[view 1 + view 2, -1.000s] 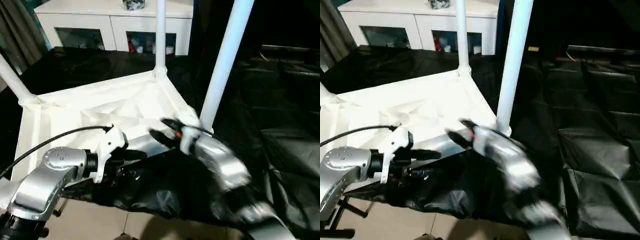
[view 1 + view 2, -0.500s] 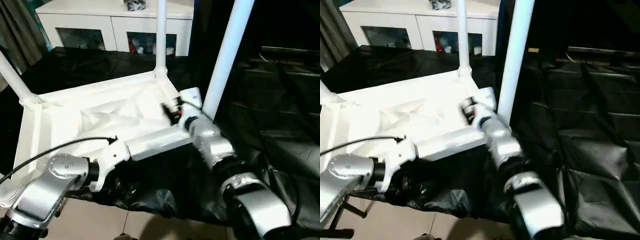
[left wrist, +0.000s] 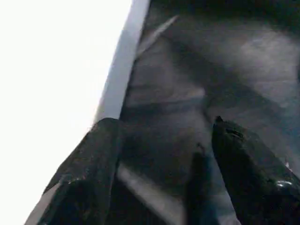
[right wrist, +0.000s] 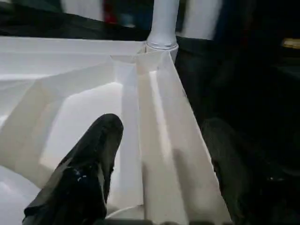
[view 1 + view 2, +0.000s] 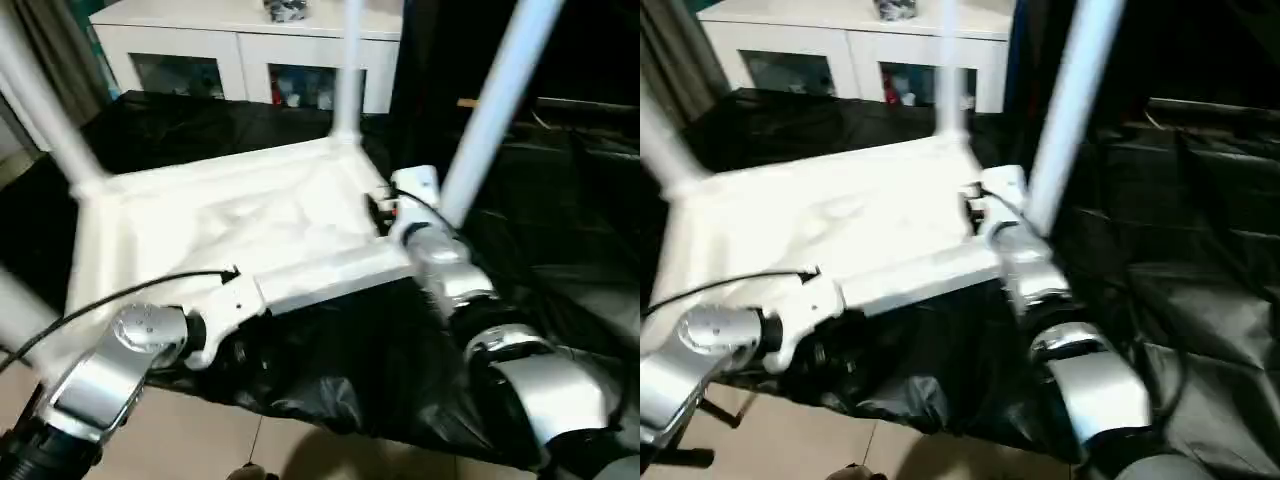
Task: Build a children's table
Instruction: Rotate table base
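The children's table lies upside down, its white ribbed top (image 5: 230, 215) on the black cloth. White legs stand up from its corners: one far right (image 5: 348, 70), one near right (image 5: 495, 110), one left (image 5: 45, 110). My right gripper (image 4: 161, 124) is open and straddles the top's right rim (image 4: 159, 117) just beside the near right leg. One finger (image 4: 93, 159) is inside the top and the other is outside. My left gripper (image 3: 161, 126) is open at the top's near rim (image 3: 119, 75), with dark cloth between its fingers. My left forearm (image 5: 140, 335) reaches in from the lower left, over the top's near left part.
A white cabinet (image 5: 250, 30) with glass doors stands behind. The large black-draped table (image 5: 560, 260) stretches to the right, and its cloth hangs down in front (image 5: 330, 370). Beige floor (image 5: 200, 440) lies below. A black cable (image 5: 120, 295) arcs over my left arm.
My right gripper has swung from the near edge up to the top's right rim by the near right leg. My left arm has dropped to the near rim. The camera has shifted.
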You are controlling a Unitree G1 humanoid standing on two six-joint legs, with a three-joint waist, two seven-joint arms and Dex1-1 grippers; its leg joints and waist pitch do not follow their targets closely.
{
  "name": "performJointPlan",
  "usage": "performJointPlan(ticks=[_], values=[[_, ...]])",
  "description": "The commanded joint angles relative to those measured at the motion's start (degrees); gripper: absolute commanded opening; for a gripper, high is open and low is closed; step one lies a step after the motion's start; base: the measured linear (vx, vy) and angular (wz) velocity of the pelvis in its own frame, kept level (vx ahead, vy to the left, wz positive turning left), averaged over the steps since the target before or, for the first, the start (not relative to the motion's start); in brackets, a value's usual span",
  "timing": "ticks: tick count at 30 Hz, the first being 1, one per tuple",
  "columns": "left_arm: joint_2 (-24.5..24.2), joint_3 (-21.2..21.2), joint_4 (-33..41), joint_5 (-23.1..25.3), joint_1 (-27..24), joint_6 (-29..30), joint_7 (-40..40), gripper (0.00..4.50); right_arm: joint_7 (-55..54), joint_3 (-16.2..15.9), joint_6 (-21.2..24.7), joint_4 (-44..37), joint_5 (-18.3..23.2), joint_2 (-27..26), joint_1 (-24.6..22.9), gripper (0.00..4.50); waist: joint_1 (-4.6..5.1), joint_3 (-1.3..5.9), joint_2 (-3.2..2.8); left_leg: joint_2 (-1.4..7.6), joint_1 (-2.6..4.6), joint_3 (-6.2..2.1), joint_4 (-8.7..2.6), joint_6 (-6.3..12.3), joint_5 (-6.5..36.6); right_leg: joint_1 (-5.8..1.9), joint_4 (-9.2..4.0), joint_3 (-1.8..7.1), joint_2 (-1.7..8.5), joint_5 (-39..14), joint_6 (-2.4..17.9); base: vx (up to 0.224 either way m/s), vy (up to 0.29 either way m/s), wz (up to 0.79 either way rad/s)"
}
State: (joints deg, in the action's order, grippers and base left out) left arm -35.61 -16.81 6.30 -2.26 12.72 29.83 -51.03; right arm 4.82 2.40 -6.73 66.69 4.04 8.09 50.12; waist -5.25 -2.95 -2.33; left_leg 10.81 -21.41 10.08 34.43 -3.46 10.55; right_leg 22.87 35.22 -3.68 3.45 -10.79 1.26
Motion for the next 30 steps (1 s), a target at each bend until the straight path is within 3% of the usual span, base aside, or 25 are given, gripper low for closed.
performJointPlan(ticks=[1, 3, 11, 12, 13, 14, 17, 18, 20, 23, 24, 25, 27, 28, 30], values=[[-0.2, 1.8, -1.3, 1.5, 1.2, -0.9, 1.9, 3.43, -1.8, 2.5, -0.5, 1.3, 0.4, 2.9, -0.1, 3.12, 0.70, 3.89, -0.45, 1.85, 1.66, -0.23, -3.83, -1.39, 13.3, -1.96, -3.52, 2.85, 3.71, -8.7, 11.8, 0.000, 0.000, 0.00], [0.5, 1.8, -3.0, 1.9, 2.1, -2.3, 2.9, 3.43, -2.1, 3.4, -0.9, 1.8, 0.4, 4.7, -0.3, 3.12, 0.74, 3.85, -0.43, 1.69, 1.03, -0.37, -3.85, -1.24, 12.6, -2.41, -3.36, 2.79, 3.75, -8.2, 11.7, 0.000, 0.000, 0.00], [6.0, 3.3, -7.9, 2.0, 4.3, -6.9, 9.5, 3.43, -1.9, 5.6, -2.4, 2.7, 1.0, 11.2, -2.1, 3.12, 0.78, 4.29, 0.15, 1.45, 0.34, -0.31, -3.28, 0.71, 8.9, -3.02, -3.13, 2.55, 3.79, -4.9, 12.2, 0.000, 0.000, 0.00], [6.5, 3.7, -8.0, 1.9, 4.2, -7.6, 10.4, 3.43, -1.7, 5.7, -2.6, 2.6, 0.8, 11.7, -2.3, 3.12, 0.94, 4.27, -1.26, 1.59, 0.68, -0.34, -3.20, 0.75, 9.7, -2.57, -3.60, 2.33, 3.60, -4.7, 12.4, 0.000, 0.000, 0.00], [7.5, 4.4, -8.3, 1.6, 3.8, -8.9, 11.7, 3.43, -1.1, 5.7, -3.0, 2.4, 0.6, 12.3, -2.7, 3.12, 0.97, 4.46, -0.54, 1.45, 0.33, -0.41, -3.02, 1.09, 9.1, -3.04, -3.12, 2.33, 3.55, -3.0, 13.0, 0.000, 0.000, 0.00], [8.5, 5.1, -8.5, 1.2, 3.5, -9.8, 12.8, 3.43, -0.6, 5.6, -3.3, 2.2, 0.4, 12.7, -3.0, 3.12, 0.91, 4.43, -0.92, 1.40, 0.15, -0.43, -2.97, 1.39, 8.8, -3.07, -3.04, 2.30, 3.60, -2.6, 13.2, 0.000, 0.000, 0.00], [13.9, 9.8, -10.0, -2.9, 1.6, -14.6, 17.0, 3.43, 3.2, 6.1, -2.7, 0.2, 1.4, 12.8, -4.2, 3.12, 0.89, 4.39, -0.86, 1.38, -0.04, -0.37, -2.83, 2.53, 8.9, -3.16, -3.44, 2.14, 3.73, -4.3, 13.6, 0.000, 0.000, 0.00], [17.4, 13.1, -11.8, -4.1, 0.3, -17.8, 21.7, 3.73, 7.3, 5.9, -1.8, -2.5, 2.4, 12.0, -5.7, 3.12, 1.02, 4.38, -0.73, 1.41, -0.11, -0.28, -2.76, 3.06, 9.3, -3.24, -3.53, 2.11, 3.68, -4.5, 13.7, 0.000, 0.000, 0.00], [19.3, 15.0, -12.4, -3.7, -1.2, -20.9, 26.0, 3.78, 11.1, 4.4, -0.7, -6.6, 2.7, 11.3, -8.1, 3.12, 1.05, 4.39, -0.68, 1.56, -0.37, -0.47, -2.77, 4.17, 8.9, -3.37, -3.63, 1.97, 3.67, -4.1, 13.2, 0.000, 0.000, 0.00], [20.5, 16.2, -12.1, -3.2, -2.3, -21.8, 29.1, 3.84, 13.7, 3.8, 0.5, -10.1, 3.6, 10.7, -10.0, 3.12, 1.74, 4.35, -0.62, 1.76, -0.19, -0.58, -2.97, 5.13, 9.7, -3.16, -3.99, 1.82, 3.70, -6.8, 12.5, 0.000, 0.000, 0.00], [22.2, 17.9, -11.0, -2.8, -3.7, -21.5, 32.7, 4.14, 17.4, 2.3, 3.4, -17.7, 5.5, 10.1, -14.1, 3.12, 1.91, 4.16, -0.80, 1.70, -0.15, -0.59, -3.04, 5.10, 10.1, -3.10, -4.19, 1.79, 3.51, -8.3, 12.4, 0.000, 0.000, 0.00], [22.5, 18.1, -10.5, -2.1, -4.3, -21.0, 34.0, 4.21, 17.5, 1.6, 4.0, -20.7, 5.5, 10.1, -15.8, 3.29, 1.85, 4.07, -0.66, 2.00, -0.12, -0.67, -3.12, 5.02, 10.7, -3.03, -4.33, 1.88, 3.66, -9.2, 11.6, 0.000, 0.000, 0.00], [23.5, 18.8, -9.2, -1.1, -5.7, -19.9, 36.6, 4.20, 17.5, 0.0, 5.4, -27.1, 5.6, 9.9, -19.5, 3.46, 1.75, 4.11, -0.99, 2.13, 0.01, -0.78, -3.24, 4.91, 10.7, -2.88, -4.39, 1.89, 3.53, -9.5, 10.8, 0.000, 0.000, 0.00], [25.9, 20.8, -7.1, -0.7, -7.4, -22.1, 39.8, 4.29, 17.2, -0.5, 7.2, -35.1, 6.4, 9.5, -24.0, 3.49, 1.86, 4.03, -0.89, 2.12, -0.11, -0.84, -3.40, 4.62, 10.6, -2.87, -4.58, 1.95, 3.57, -10.1, 10.2, 0.000, 0.000, 0.00], [27.0, 21.6, -6.1, -0.3, -8.4, -24.5, 42.0, 4.48, 17.4, -0.3, 8.8, -40.0, 7.2, 9.4, -26.7, 3.72, 1.74, 3.93, -0.85, 2.22, -0.09, -0.89, -3.49, 4.25, 11.5, -2.81, -4.90, 2.03, 3.65, -11.3, 9.6, 0.000, 0.000, 0.00]])
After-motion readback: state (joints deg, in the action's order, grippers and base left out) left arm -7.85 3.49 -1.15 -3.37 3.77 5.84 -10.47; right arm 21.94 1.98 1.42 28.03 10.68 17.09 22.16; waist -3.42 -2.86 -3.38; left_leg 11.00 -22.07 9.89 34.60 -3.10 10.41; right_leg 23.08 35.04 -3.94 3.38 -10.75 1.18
